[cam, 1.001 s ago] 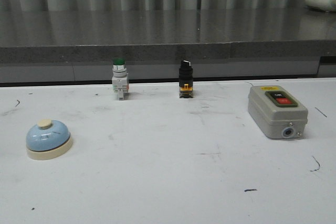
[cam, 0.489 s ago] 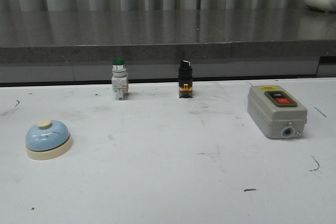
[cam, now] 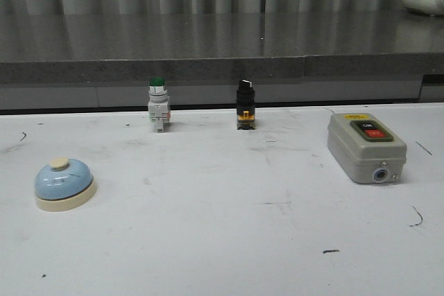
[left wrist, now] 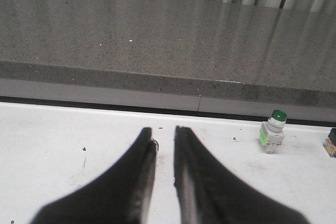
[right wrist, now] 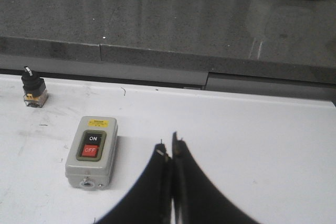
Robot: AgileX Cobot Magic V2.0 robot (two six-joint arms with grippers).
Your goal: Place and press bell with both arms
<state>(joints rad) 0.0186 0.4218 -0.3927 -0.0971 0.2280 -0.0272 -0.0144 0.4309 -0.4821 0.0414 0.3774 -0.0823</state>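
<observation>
The bell [cam: 64, 184], a light-blue dome on a cream base with a cream button, stands on the white table at the front left in the front view. It shows in neither wrist view. Neither arm shows in the front view. My left gripper [left wrist: 164, 129] hovers over bare table with a narrow gap between its black fingers and nothing in it. My right gripper [right wrist: 169, 145] has its fingers closed together, empty, over the table just right of the grey switch box [right wrist: 92, 151].
A green-capped push button [cam: 158, 104] and a black selector switch [cam: 245, 104] stand at the table's back edge. The grey switch box [cam: 365, 147] with ON and OFF buttons sits at the right. A raised dark stone ledge [cam: 208, 46] runs behind the table.
</observation>
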